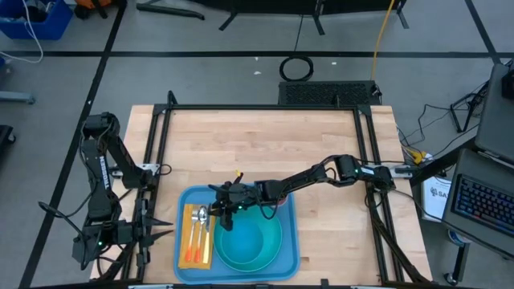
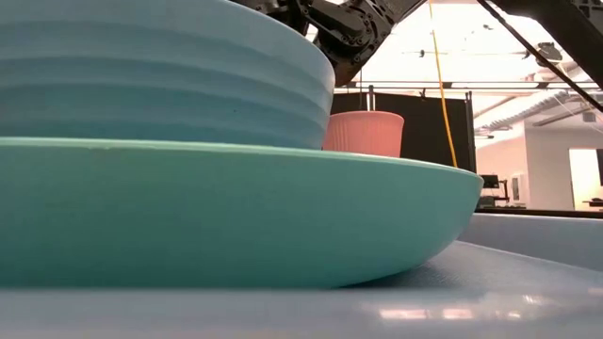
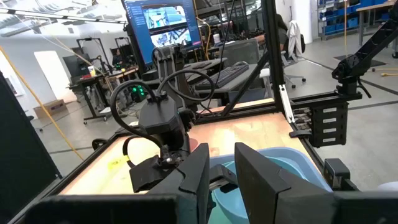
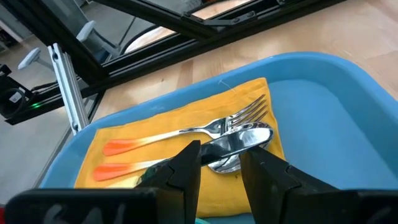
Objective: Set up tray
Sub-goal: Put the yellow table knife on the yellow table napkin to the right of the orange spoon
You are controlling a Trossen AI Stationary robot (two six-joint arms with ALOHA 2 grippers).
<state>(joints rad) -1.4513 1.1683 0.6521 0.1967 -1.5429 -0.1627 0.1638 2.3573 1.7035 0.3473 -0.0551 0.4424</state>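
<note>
The blue tray [image 1: 289, 249] lies at the table's near edge. In its left part a yellow-orange napkin [image 4: 155, 124] bears a fork [image 4: 205, 129] and a spoon [image 4: 244, 140], both with orange handles. A teal plate [image 2: 236, 207] with a light blue bowl [image 2: 160, 75] on it sits in the tray's middle, and a pink ribbed cup [image 2: 365, 132] stands behind them. My right gripper [image 4: 221, 177] is open at a knife's blade, over the napkin [image 1: 197, 237]. It touches nothing that I can see. My left gripper [image 3: 222, 180] is open, parked off the table's left near corner.
My right arm [image 1: 321, 172] stretches from the table's right edge across the tray's far rim. The black frame rails [image 1: 265, 107] border the wooden table [image 1: 265, 144], which lies bare beyond the tray. The tray's left rim [image 4: 68, 155] is close beside the napkin.
</note>
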